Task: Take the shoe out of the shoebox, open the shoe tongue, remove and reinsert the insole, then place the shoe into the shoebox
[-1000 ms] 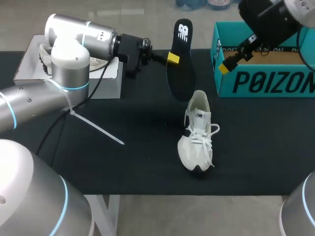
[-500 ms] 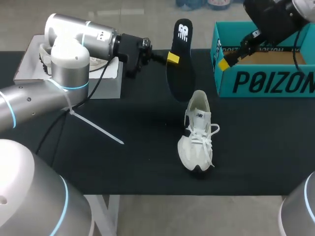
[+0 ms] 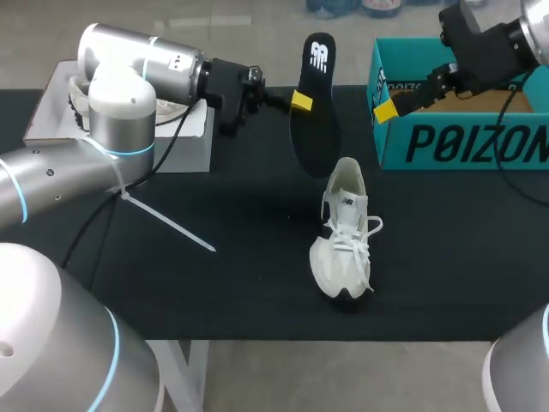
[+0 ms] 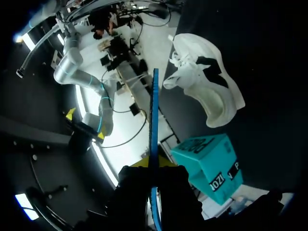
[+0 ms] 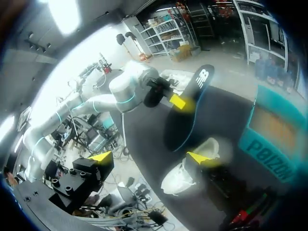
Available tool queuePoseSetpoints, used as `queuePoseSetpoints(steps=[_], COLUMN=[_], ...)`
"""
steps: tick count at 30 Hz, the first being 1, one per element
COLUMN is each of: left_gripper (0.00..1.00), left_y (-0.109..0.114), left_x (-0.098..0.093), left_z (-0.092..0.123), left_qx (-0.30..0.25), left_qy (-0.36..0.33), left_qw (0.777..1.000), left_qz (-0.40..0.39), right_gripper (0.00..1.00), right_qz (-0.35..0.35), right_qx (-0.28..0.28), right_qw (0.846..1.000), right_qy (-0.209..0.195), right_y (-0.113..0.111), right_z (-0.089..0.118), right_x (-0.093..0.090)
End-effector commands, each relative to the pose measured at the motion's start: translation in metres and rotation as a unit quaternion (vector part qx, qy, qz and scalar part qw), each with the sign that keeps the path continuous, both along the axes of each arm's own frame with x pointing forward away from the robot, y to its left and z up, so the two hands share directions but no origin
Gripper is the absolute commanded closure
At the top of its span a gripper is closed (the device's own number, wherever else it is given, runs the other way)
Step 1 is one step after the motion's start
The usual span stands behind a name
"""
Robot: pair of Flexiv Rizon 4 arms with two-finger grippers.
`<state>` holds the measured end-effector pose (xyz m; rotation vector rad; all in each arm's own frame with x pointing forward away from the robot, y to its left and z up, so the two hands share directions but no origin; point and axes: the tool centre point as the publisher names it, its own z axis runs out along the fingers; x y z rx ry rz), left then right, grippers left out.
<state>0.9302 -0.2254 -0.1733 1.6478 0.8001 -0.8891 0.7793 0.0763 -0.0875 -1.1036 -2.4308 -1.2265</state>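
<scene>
Shoe (image 3: pixel 345 232) stands mid-worktop, toe toward the near edge, with nothing holding it. Just behind it, the left jaws pinch the black insole (image 3: pixel 316 103) upright by its edge. Right of centre, the right jaws hang spread above the shoebox's left edge. On reinsertion the insole could buckle or topple the unbraced shoe.

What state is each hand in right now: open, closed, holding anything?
Left hand: closed on the black foam insole, held up off the table.
Right hand: open, holding nothing.
</scene>
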Motion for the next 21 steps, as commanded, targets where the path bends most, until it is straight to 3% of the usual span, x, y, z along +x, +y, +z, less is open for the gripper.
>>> queuePoseSetpoints(steps=[1, 11, 21], left_gripper=[1.0, 1.0, 1.0], left_y=[-0.001, -0.001, -0.001], left_x=[0.0, 0.0, 0.0], left_z=[-0.001, -0.001, -0.001], left_qx=[-0.001, -0.001, -0.001], left_qy=[-0.001, -0.001, -0.001], left_qw=[1.0, 1.0, 1.0], left_qz=[0.001, 0.001, 0.001], right_gripper=[0.0, 0.0, 0.0], right_qz=[-0.005, 0.014, 0.026], right_qx=[0.032, 0.085, 0.085], right_qw=[0.999, 0.996, 0.996], right_qy=[0.001, -0.005, -0.001], right_y=[0.008, 0.019, 0.041], right_z=[-0.01, -0.026, -0.052], right_x=[0.013, 0.045, 0.07])
